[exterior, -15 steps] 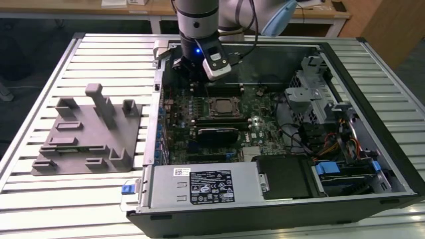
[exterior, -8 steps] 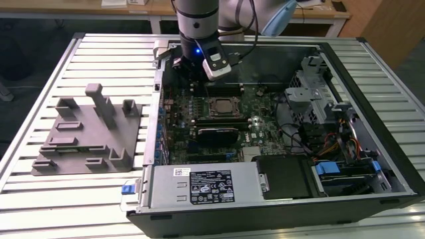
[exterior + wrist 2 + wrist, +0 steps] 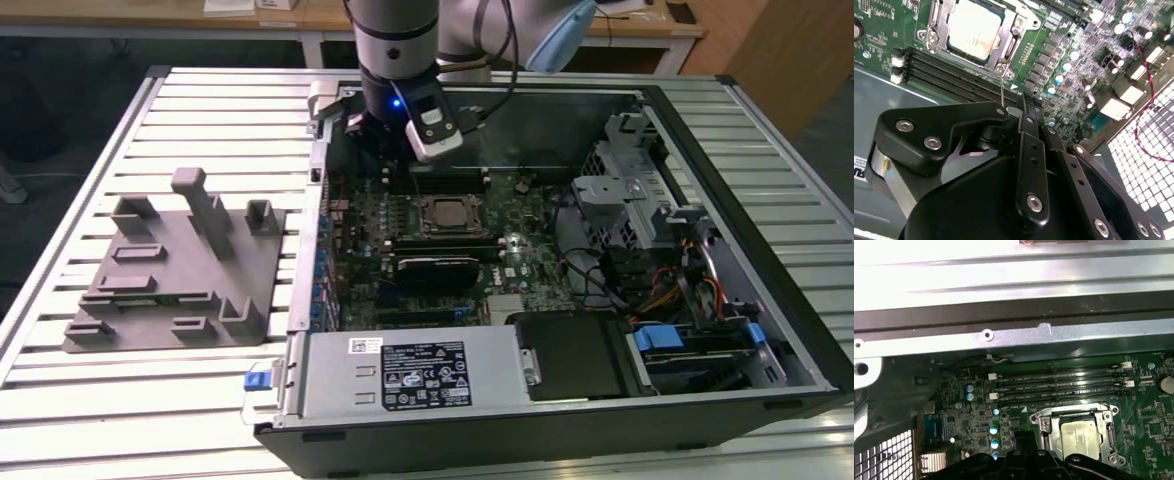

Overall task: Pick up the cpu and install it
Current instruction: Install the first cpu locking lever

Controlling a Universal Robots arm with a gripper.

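The cpu [image 3: 445, 212] is a pale silver square lying flat in its metal-framed socket on the green motherboard [image 3: 514, 225], inside the open computer case. It appears in both wrist views, as the cpu [image 3: 974, 27] and the cpu [image 3: 1081, 437]. My gripper [image 3: 378, 140] hangs over the far edge of the board, beyond the socket and the memory slots [image 3: 1059, 385]. In the second wrist view the gripper [image 3: 1026, 105] has its black fingers pressed together with nothing between them. A thin wire socket lever [image 3: 1002, 87] stands just in front of the fingertips.
A grey plastic fixture [image 3: 174, 265] sits on the slatted table at the exterior view's left. A black heatsink block [image 3: 434, 270] lies nearer than the socket. The power supply [image 3: 400, 372] and a drive cage [image 3: 641, 190] crowd the case, whose metal wall [image 3: 1014, 335] rises behind the board.
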